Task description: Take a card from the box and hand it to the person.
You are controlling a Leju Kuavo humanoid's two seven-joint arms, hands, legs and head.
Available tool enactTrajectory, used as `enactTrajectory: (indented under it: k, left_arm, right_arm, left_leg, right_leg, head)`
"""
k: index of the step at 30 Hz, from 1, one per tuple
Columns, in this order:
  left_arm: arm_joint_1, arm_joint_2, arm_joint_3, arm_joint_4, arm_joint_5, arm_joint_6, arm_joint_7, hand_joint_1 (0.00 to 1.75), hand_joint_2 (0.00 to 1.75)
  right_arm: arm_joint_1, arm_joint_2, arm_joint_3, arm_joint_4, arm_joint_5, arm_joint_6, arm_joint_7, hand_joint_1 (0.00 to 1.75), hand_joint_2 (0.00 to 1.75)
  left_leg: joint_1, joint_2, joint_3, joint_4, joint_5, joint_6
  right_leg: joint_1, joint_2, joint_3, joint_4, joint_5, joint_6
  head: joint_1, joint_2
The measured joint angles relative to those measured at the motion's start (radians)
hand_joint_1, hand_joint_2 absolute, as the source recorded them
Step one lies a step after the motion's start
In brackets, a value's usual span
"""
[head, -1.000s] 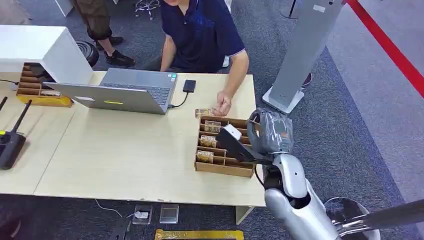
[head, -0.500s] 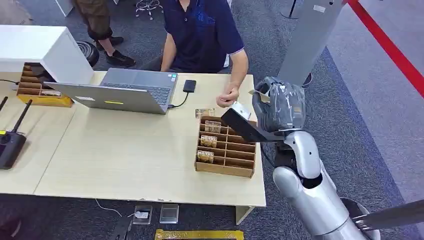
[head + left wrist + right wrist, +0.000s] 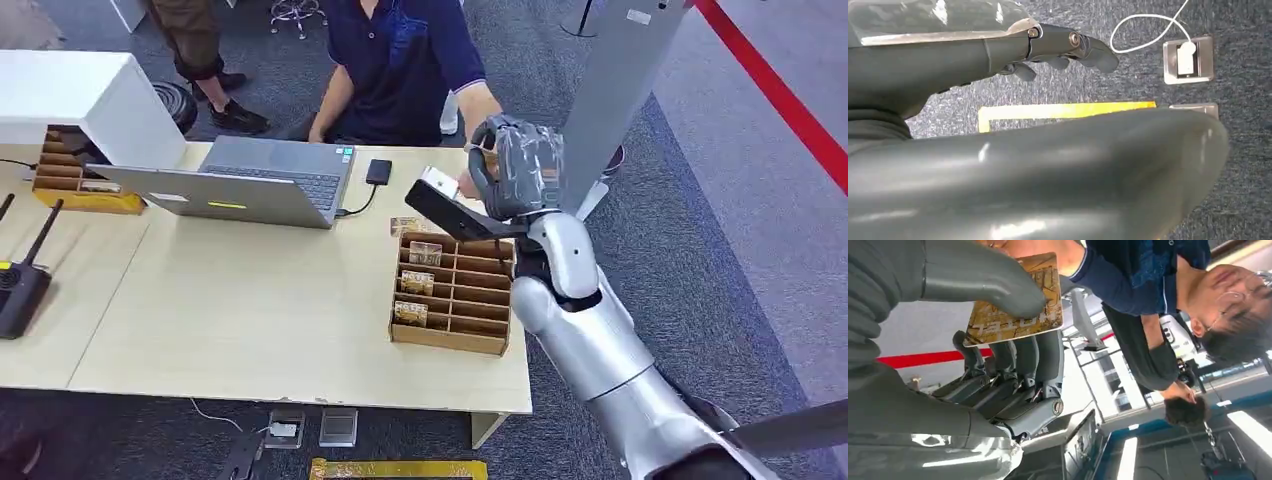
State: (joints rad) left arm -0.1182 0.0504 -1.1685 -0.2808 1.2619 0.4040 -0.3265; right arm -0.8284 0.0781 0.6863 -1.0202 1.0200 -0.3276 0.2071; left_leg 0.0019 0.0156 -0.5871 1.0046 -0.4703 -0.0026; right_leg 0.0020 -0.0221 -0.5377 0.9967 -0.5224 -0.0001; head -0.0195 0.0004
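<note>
Handover step — your right hand (image 3: 515, 168) pinches the card (image 3: 1015, 300) between thumb and fingers, raised above the card box (image 3: 452, 295) toward the person's hand (image 3: 470, 186). Left hand (image 3: 1063, 47) hangs over the floor, holds nothing, fingers loosely apart. Next, I judge: hold steady at their reach, loosen only once they grip it.

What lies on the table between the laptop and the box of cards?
In the head view, a small black device with its cable lies between the laptop and the box; closer to the box there is a card.
</note>
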Motion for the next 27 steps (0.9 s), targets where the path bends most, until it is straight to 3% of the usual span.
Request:
enactTrajectory:
  k: [5,8,11,12,22,27]
  left_arm:
    - [0.000,0.005,-0.003,0.000,-0.001,0.009,0.000,0.00,0.00]
    - [0.000,0.008,-0.003,0.000,0.000,0.018,0.003,0.00,0.00]
    - [0.000,0.009,-0.003,0.000,0.002,0.026,0.011,0.00,0.00]
    - [0.000,0.010,-0.003,0.000,0.002,0.027,0.015,0.00,0.00]
    - [0.000,0.014,-0.003,0.000,0.002,0.024,0.019,0.00,0.00]
    - [0.000,0.016,-0.003,0.000,-0.001,0.024,0.019,0.00,0.00]
  right_arm:
    - [-0.040,0.048,0.017,0.133,0.082,-0.038,0.025,1.36,1.75]
    - [-0.048,0.071,0.022,0.194,0.096,-0.039,0.027,1.22,1.75]
    - [-0.049,0.089,0.032,0.242,0.103,-0.034,0.027,0.07,1.75]
    - [-0.049,0.093,0.034,0.253,0.104,-0.031,0.027,0.00,1.75]
    - [-0.049,0.130,0.046,0.347,0.108,0.007,0.027,0.00,1.75]
    - [-0.047,0.134,0.048,0.371,0.043,-0.035,-0.015,0.00,1.75]
  left_leg:
    - [0.000,0.000,0.000,0.000,0.000,0.000]
    - [0.000,0.000,0.000,0.000,0.000,0.000]
    - [0.000,0.000,0.000,0.000,0.000,0.000]
    - [0.000,0.000,0.000,0.000,0.000,0.000]
    - [0.000,0.000,0.000,0.000,0.000,0.000]
    - [0.000,0.000,0.000,0.000,0.000,0.000]
  right_leg:
    - [0.000,0.000,0.000,0.000,0.000,0.000]
    - [0.000,0.000,0.000,0.000,0.000,0.000]
    - [0.000,0.000,0.000,0.000,0.000,0.000]
    - [0.000,0.000,0.000,0.000,0.000,0.000]
    - [0.000,0.000,0.000,0.000,0.000,0.000]
    - [0.000,0.000,-0.001,0.000,0.000,0.000]
  head:
    - [0.001,0.000]
    - [0.001,0.000]
    - [0.001,0.000]
    - [0.001,0.000]
    - [0.001,0.000]
    - [0.001,0.000]
